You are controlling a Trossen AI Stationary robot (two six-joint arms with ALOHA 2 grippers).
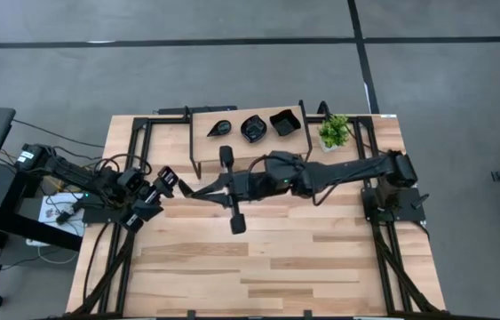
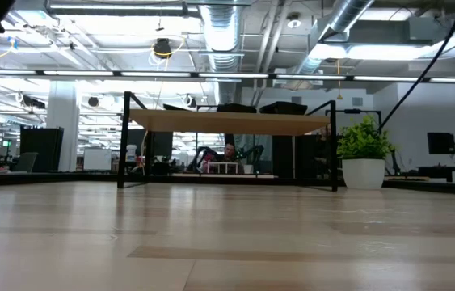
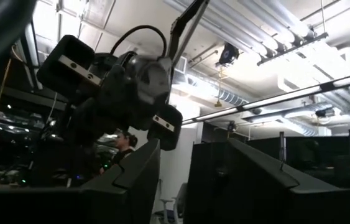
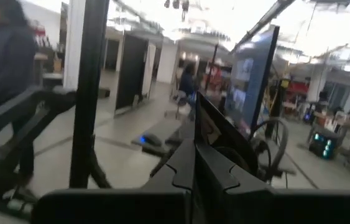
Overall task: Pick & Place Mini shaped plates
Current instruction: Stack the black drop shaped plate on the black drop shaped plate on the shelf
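The right gripper (image 1: 187,190), fingers clenched on a thin black plate, hovers mid-tabletop (image 1: 267,267). Three glossy black mini shaped plates (image 1: 253,128) sit beyond on the raised wooden shelf (image 1: 201,118), nearer it than the idle left gripper (image 1: 162,188), whose fingers are released.

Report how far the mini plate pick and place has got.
Done: three mini shaped plates sit on the raised shelf at the table's far edge: a leaf plate, a scalloped round plate and a square plate.
In hand: a black mini plate. The right gripper reaches across mid-table with fingers together on it; the left gripper waits at the left side.
Left: besides the one in hand, no other plates are in view, so I cannot tell.
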